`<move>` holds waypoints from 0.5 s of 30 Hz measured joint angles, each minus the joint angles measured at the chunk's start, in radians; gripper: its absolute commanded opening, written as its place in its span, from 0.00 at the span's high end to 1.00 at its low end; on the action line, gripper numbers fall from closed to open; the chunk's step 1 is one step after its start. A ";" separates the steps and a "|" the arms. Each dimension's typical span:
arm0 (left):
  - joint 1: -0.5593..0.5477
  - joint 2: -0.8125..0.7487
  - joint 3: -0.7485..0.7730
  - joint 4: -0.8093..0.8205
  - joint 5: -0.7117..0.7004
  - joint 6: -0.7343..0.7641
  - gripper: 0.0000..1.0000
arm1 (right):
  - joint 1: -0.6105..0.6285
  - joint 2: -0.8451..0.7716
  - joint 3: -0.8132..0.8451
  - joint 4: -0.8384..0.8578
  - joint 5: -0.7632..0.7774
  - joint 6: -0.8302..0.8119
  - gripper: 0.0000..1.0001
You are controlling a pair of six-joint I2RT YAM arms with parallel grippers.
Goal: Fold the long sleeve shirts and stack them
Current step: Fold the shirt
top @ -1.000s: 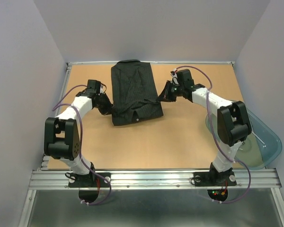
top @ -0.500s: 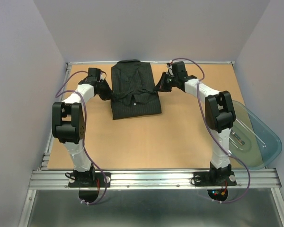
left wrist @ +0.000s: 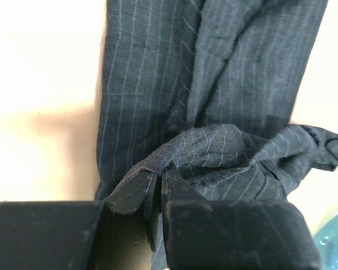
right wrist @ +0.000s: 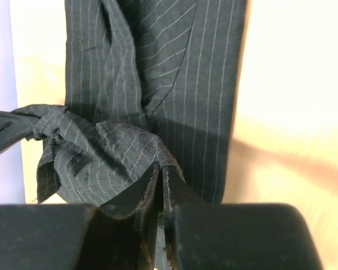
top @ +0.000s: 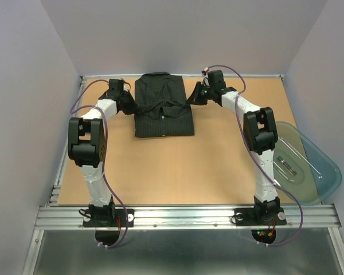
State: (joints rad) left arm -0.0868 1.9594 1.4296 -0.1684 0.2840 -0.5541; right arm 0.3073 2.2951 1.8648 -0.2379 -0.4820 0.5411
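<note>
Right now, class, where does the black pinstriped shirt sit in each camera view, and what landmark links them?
Top external: black pinstriped shirt, upper centre.
Left wrist: fills the centre and right, fold pinched by left gripper.
Right wrist: fills the centre and left, fold pinched by right gripper.
Shared landmark: tan tabletop.
</note>
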 measured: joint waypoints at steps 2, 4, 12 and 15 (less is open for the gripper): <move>0.000 0.016 0.000 0.008 -0.003 0.001 0.83 | 0.000 0.011 0.011 0.002 0.001 -0.005 0.88; 0.000 0.029 0.000 0.017 -0.006 0.001 0.83 | 0.000 0.027 0.026 0.000 0.001 -0.011 0.88; 0.003 0.048 0.000 0.068 -0.018 0.001 0.68 | 0.000 0.100 0.097 -0.002 0.004 -0.038 0.68; 0.003 0.048 0.000 0.096 -0.024 0.001 0.36 | 0.000 0.103 0.105 -0.003 0.006 -0.048 0.48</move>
State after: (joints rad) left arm -0.0834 2.0075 1.4296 -0.0723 0.2596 -0.5529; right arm 0.3069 2.3978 1.9701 -0.2413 -0.4755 0.4927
